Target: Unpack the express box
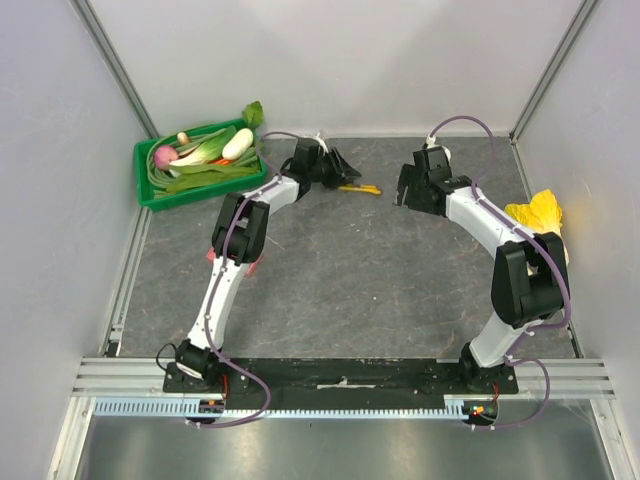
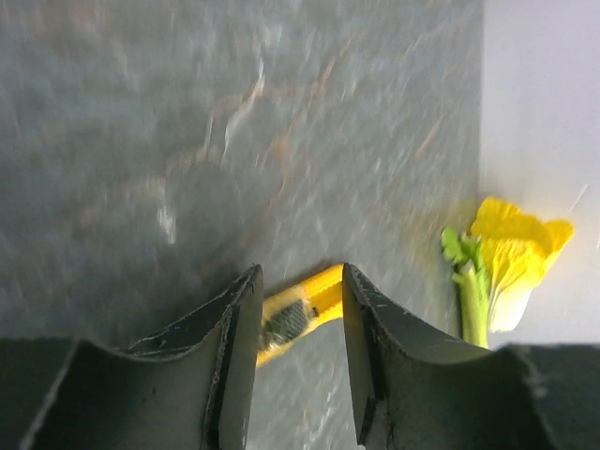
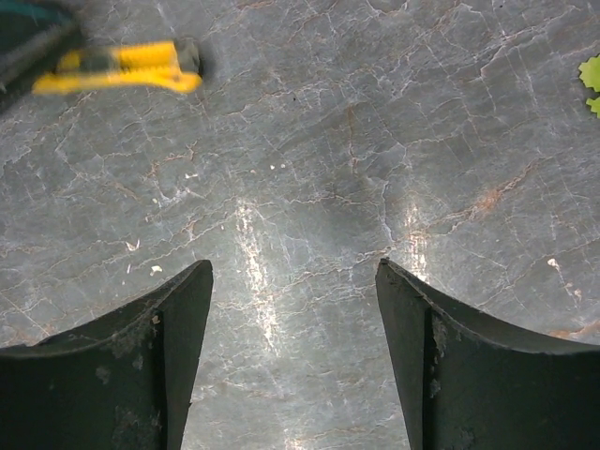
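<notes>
– Reaching toward the far side of the table (image 1: 350,280), how were the arms posed?
– Both were stretched forward from their bases. The left arm (image 1: 222,290) ran up and bent right at its elbow, ending with the left gripper (image 1: 338,165) near the green crate (image 1: 150,185). The right arm (image 1: 478,215) arched up and leaned left, its right gripper (image 1: 405,190) facing the left one across a gap.
– Were the tools holding anything?
– Yes. The left gripper's fingers (image 2: 225,356) stood apart, and a yellow knife (image 2: 300,314) was held between their tips. The right gripper was spread wide over bare table, the knife ahead and off to one side.
– Where was the box (image 1: 253,266)?
– Only a pink-red sliver showed, on the table just beside the left arm's elbow, mostly hidden under that arm and well apart from both grippers.
– Which way did it point?
– Too little showed to tell its long axis or facing.
– Anything else?
– The crate held vegetables (image 1: 205,155), and a yellow-leaved cabbage (image 1: 538,212) lay by the right arm.
</notes>
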Controlling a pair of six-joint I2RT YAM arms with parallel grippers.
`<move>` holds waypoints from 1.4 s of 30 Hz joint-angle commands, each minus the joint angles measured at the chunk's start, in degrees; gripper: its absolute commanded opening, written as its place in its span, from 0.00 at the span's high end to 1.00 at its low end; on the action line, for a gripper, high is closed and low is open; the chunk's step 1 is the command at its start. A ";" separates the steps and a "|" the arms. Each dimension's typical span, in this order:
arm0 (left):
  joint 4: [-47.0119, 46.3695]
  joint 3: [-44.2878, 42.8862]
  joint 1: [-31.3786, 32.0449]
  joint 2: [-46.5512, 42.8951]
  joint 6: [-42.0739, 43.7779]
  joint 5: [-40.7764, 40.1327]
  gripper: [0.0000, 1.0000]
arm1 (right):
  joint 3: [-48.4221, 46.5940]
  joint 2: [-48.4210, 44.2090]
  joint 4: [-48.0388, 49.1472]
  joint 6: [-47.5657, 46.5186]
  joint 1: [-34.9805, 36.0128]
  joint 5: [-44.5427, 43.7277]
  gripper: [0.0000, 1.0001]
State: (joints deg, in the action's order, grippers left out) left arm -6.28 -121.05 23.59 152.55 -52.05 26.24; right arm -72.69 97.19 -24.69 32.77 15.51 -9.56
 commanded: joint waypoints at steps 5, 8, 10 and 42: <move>6.73 21.80 3.82 -13.67 11.88 6.63 0.61 | -1.32 -2.88 -0.01 -1.75 -0.48 -1.42 0.22; 4.98 31.03 5.84 -18.85 13.20 7.51 0.62 | -1.41 -2.27 -0.01 -2.45 -0.39 -0.90 0.21; 3.74 37.63 6.81 -22.97 13.82 8.04 0.63 | -1.49 -2.00 -0.01 -2.72 -0.48 0.32 0.21; 3.30 70.33 -16.81 -78.01 18.21 -30.54 0.00 | -18.91 26.57 -1.86 -23.37 11.38 4.11 0.24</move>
State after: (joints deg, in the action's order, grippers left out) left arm 2.66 -56.01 9.10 81.28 -31.48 4.19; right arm -91.59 123.04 -24.29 10.96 24.93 -2.96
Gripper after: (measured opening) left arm 0.986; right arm 0.779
